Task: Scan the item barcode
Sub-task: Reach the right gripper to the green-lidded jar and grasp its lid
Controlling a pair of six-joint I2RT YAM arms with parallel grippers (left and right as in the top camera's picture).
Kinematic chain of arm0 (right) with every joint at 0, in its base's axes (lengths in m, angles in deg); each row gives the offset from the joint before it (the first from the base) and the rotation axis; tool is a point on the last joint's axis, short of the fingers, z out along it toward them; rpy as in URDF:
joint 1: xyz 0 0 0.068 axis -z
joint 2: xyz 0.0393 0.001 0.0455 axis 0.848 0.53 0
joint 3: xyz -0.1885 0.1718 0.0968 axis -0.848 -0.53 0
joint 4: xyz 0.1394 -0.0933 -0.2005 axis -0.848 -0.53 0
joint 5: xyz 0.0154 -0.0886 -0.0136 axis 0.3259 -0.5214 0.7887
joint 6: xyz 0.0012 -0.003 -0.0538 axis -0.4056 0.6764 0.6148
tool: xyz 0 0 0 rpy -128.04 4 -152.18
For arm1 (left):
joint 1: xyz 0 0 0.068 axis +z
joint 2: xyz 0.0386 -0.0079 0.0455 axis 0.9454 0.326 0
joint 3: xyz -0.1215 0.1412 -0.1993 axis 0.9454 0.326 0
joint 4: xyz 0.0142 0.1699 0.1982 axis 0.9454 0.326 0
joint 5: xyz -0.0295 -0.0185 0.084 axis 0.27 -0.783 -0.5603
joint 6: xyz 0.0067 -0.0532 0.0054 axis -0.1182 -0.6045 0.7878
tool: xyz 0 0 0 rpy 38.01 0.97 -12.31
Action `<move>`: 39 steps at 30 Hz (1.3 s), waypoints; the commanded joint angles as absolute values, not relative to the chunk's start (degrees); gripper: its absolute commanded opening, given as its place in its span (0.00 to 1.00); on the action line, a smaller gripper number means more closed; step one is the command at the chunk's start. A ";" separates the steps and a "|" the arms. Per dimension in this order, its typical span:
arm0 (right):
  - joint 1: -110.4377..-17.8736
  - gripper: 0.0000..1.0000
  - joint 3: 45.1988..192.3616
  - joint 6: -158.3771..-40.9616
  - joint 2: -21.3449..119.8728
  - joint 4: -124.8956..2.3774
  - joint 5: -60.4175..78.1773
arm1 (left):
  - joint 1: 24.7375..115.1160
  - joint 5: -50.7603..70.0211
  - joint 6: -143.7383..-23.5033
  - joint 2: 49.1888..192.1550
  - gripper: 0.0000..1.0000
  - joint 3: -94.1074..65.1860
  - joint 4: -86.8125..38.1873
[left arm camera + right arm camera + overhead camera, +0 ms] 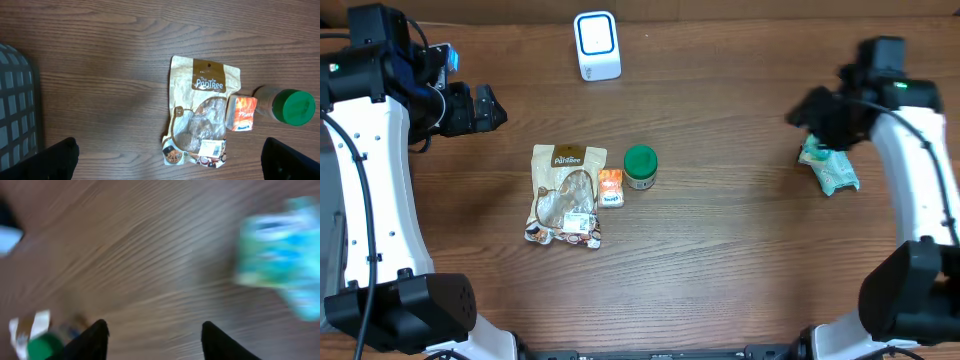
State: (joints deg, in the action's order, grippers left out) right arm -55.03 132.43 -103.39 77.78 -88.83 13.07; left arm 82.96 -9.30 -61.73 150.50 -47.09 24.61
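Note:
A white barcode scanner (597, 45) stands at the back of the table. A teal packet (830, 168) lies flat at the right; in the blurred right wrist view the packet (282, 255) is apart from the fingers. My right gripper (802, 115) hovers just left of it, and the wrist view shows the right gripper (155, 335) open and empty. Mid-table lie a brown snack bag (566, 195), a small orange box (610, 187) and a green-lidded jar (640, 166). My left gripper (490, 108) is open at the far left, and the left gripper (172, 155) is high above the table.
A grey gridded basket (15, 100) sits at the left edge of the left wrist view. The orange box (241, 113) and the jar (290, 106) lie side by side right of the bag.

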 commanded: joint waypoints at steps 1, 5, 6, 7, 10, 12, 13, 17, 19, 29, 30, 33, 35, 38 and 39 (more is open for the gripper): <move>-63.10 0.63 133.37 -101.68 77.62 -87.35 14.84 | 82.53 -9.47 -60.11 149.95 1.00 -47.92 24.59; -76.08 0.93 133.54 -102.03 77.95 -82.25 7.38 | 82.53 -9.47 -60.11 149.95 0.99 -47.92 24.57; -79.38 0.98 134.83 -101.96 79.00 -81.75 6.36 | 82.53 -9.47 -60.11 149.95 1.00 -47.92 24.59; -80.43 0.99 135.62 -101.81 79.70 -81.75 5.96 | 82.53 -9.47 -60.11 149.95 1.00 -47.92 24.57; -84.82 1.00 140.04 -99.08 83.66 -82.06 5.33 | 82.53 -9.47 -60.11 149.95 1.00 -47.92 24.57; -87.53 1.00 142.07 -93.92 86.19 -81.16 4.30 | 82.53 -9.47 -60.11 149.95 1.00 -47.92 24.57; -89.06 1.00 142.29 -90.10 87.39 -80.13 2.77 | 82.53 -9.47 -60.11 149.95 1.00 -47.92 24.59; -92.47 1.00 142.29 -77.24 92.05 -79.70 -0.09 | 82.53 -9.47 -60.11 149.95 1.00 -47.92 24.57; -92.67 1.00 142.27 -73.97 94.15 -79.76 0.06 | 82.53 -9.47 -60.11 149.95 1.00 -47.92 24.57; -92.76 0.95 142.24 -67.43 97.71 -81.29 7.84 | 82.53 -9.47 -60.11 149.95 1.00 -47.92 24.59; -92.76 0.92 142.18 -67.41 97.95 -81.27 7.80 | 82.53 -9.47 -60.11 149.95 1.00 -47.92 24.59; -92.73 0.84 141.74 -66.99 98.04 -81.03 7.78 | 82.53 -9.47 -60.11 149.95 1.00 -47.92 24.57; -92.52 0.75 141.74 -67.06 98.04 -81.03 7.30 | 82.53 -9.47 -60.11 149.95 1.00 -47.92 24.59; -92.19 0.64 141.74 -67.47 98.04 -81.09 6.14 | 82.53 -9.47 -60.11 149.95 1.00 -47.92 24.57; -91.99 0.63 141.76 -68.57 98.02 -81.03 5.77 | 82.53 -9.47 -60.11 149.95 0.99 -47.92 24.59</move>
State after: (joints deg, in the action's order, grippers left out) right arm -92.73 140.80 -67.50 97.40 -81.18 6.53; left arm 82.96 -9.30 -61.73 150.50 -47.09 24.61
